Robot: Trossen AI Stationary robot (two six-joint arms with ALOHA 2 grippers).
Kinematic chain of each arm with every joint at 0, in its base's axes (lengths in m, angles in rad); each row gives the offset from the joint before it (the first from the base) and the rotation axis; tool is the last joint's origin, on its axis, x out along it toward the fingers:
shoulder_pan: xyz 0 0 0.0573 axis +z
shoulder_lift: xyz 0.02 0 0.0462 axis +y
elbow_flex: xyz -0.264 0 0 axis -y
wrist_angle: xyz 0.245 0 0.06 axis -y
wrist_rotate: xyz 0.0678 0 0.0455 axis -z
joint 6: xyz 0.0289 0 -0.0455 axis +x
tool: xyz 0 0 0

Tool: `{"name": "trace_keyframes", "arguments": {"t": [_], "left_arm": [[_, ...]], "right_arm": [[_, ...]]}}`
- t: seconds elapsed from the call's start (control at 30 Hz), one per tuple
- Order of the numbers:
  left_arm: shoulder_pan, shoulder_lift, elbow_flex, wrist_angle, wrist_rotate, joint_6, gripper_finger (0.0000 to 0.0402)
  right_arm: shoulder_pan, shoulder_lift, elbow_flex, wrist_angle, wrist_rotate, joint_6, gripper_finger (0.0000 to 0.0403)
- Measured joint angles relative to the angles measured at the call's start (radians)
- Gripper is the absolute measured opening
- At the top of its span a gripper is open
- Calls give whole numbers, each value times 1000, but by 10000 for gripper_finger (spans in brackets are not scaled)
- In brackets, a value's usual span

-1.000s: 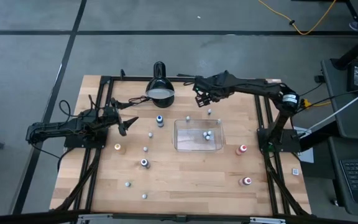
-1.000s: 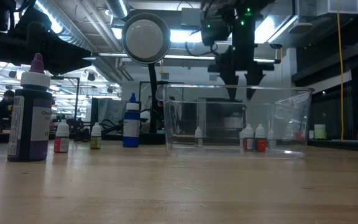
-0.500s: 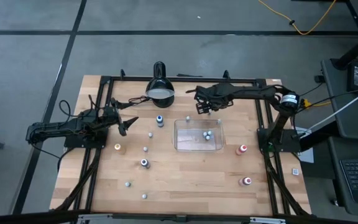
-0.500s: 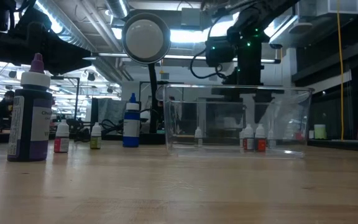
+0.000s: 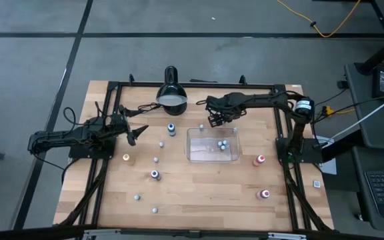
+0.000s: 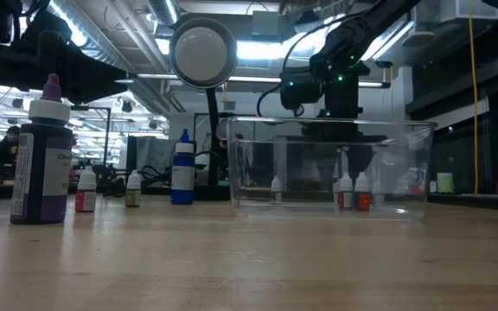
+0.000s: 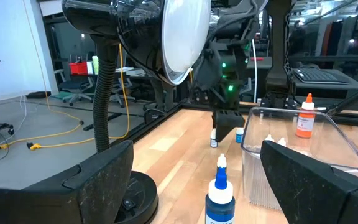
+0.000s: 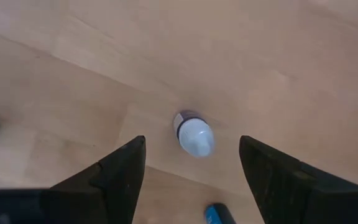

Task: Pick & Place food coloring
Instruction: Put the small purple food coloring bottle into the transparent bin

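Note:
Seen from straight above in the right wrist view, a thumb-sized pale-capped food coloring bottle [image 8: 192, 134] stands upright on the wood. My right gripper [image 8: 191, 143] is open, pointing down, with one finger on either side of the bottle and a clear gap to each. In the high view this gripper [image 5: 213, 120] hangs just beyond the far edge of the clear tray [image 5: 191, 148]. A few tiny bottles [image 5: 221, 145] stand inside the tray. My left gripper [image 5: 137, 133] waits open near the table's left side.
The black lamp [image 5: 171, 97] stands at the far edge. A blue-topped bottle [image 5: 171, 129] is left of the tray. More small bottles [image 5: 155, 175] are scattered over the near-left part. Red-topped ones [image 5: 261, 160] stand right of the tray. A small blue-labelled bottle [image 8: 219, 214] is close to my right gripper.
My right gripper has come down toward the table and moved toward the near edge and a little left. It is now low behind the tray's far wall, over the small bottle. Its fingers remain open. The bottles and tray have not moved.

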Motion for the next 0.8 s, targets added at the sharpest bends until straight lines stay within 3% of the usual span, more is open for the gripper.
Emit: {"name": "trace_keyframes", "arguments": {"t": [0.33, 0.8], "left_arm": [[0, 0, 0, 0, 0, 0, 347], [0, 0, 0, 0, 0, 0, 347]], "right_arm": [[-14, 6, 0, 27, -15, 3, 252], [-13, 6, 0, 30, -1, 33, 133]]}}
